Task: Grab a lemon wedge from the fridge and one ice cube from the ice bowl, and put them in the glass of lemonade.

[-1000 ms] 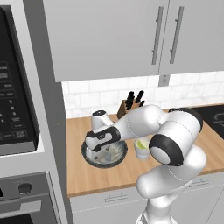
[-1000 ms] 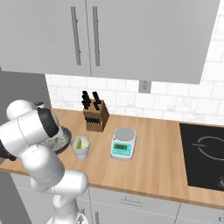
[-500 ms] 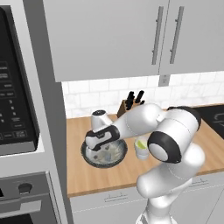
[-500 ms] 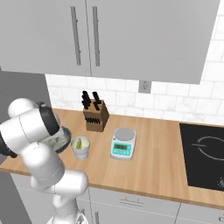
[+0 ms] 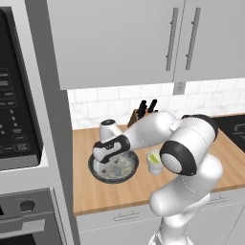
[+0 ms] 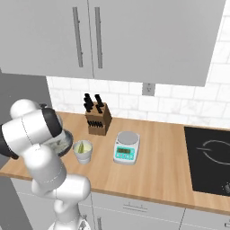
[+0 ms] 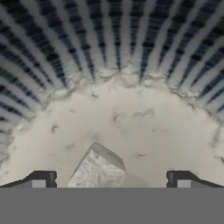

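Ice bowl (image 7: 131,57) holds several ice cubes (image 7: 97,168); glass of lemonade (image 6: 83,151) just beside.

A wooden tabletop (image 6: 166,166) runs along a wall of white tiles (image 6: 173,104) with pale grout. Above it hang pale grey wall cabinets (image 6: 148,38) with slim vertical bar handles (image 6: 77,37). A small outlet plate (image 6: 148,89) sits on the tiles just under the cabinets. Below the tabletop are grey drawer fronts (image 6: 134,206) with short horizontal handles. At the right end a black cooktop (image 6: 210,159) is set flush into the wood. In the left base view a tall grey column holds a black microwave (image 5: 16,103) above an oven (image 5: 26,217). The light is even and soft, with faint shadows under the cabinets
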